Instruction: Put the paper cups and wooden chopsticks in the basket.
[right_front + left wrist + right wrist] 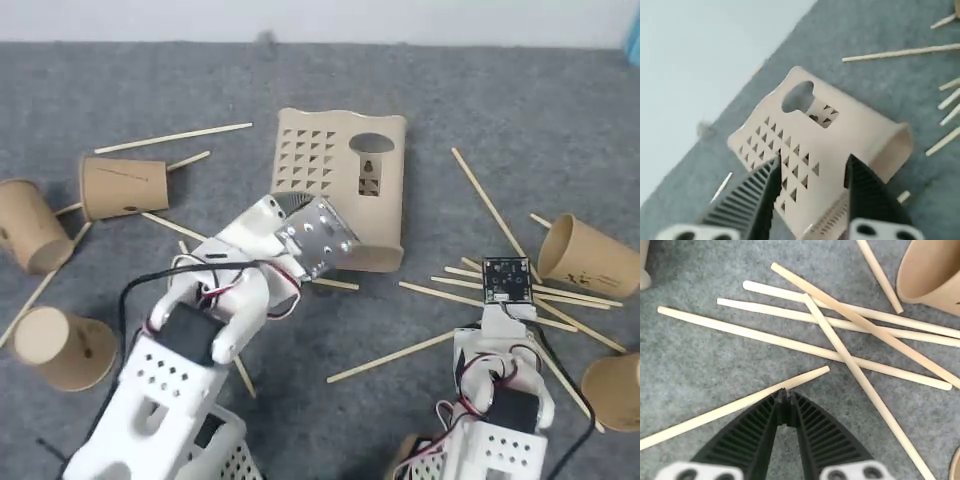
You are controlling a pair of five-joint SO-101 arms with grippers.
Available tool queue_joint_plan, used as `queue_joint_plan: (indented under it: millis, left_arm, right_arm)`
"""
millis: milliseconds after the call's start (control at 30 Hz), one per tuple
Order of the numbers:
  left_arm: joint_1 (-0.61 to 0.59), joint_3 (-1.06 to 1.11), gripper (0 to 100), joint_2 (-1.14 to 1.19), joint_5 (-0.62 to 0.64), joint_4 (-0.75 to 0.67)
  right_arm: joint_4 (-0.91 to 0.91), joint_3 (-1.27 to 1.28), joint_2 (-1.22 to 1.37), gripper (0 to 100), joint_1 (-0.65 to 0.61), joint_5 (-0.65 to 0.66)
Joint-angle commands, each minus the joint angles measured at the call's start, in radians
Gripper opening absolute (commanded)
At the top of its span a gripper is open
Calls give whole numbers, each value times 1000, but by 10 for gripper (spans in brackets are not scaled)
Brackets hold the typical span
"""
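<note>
The beige perforated basket [345, 170] lies on its side mid-table, also seen as the basket [840, 130] in the left wrist view. My left gripper [815, 162] is open just above its patterned wall, and the left wrist [312, 238] sits at the basket's near corner. My right gripper [786, 392] is shut, its tips right at a wooden chopstick [730, 412] lying on the carpet. Several crossed chopsticks [850, 325] lie beyond it. Paper cups lie on the left [122, 187], [30, 225], [65, 347] and on the right [590, 255], [615, 390].
Grey carpet covers the table. Loose chopsticks lie scattered on both sides, one long chopstick [488, 205] right of the basket and another chopstick [175, 138] at the back left. A cup rim [932, 270] lies close beyond the right gripper.
</note>
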Motion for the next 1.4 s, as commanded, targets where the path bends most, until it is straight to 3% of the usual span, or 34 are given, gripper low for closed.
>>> queue_joint_plan:
  millis: [0, 167, 300, 533, 600, 700, 800, 1000, 1233, 1367]
  left_arm:
    - [-74, -108, 197, 71, 157, 9]
    - [-157, -134, 197, 232, 463, 15]
    - [-187, -64, 196, 255, 588, 71]
    - [-196, 113, 192, 63, 601, 161]
    - [-206, 154, 152, -20, 600, 164]
    - [-273, 188, 13, -109, 600, 149]
    - [-296, 246, 14, -129, 598, 140]
    - [-292, 361, 12, -129, 600, 23]
    - [-158, 443, 12, -129, 609, -124]
    - [-153, 473, 12, -127, 723, -181]
  right_arm:
    - [-15, 9, -16, 8, 16, 14]
    - [-15, 9, -16, 8, 16, 14]
    - [-15, 9, -16, 8, 27, 14]
    - [-15, 9, -16, 8, 41, 14]
    - [-15, 9, -16, 8, 41, 14]
    - [-15, 9, -16, 8, 41, 14]
    - [-15, 9, -16, 8, 41, 14]
    - [-15, 9, -16, 8, 41, 14]
    - [-15, 9, -16, 8, 44, 14]
    - [-15, 9, -16, 8, 47, 14]
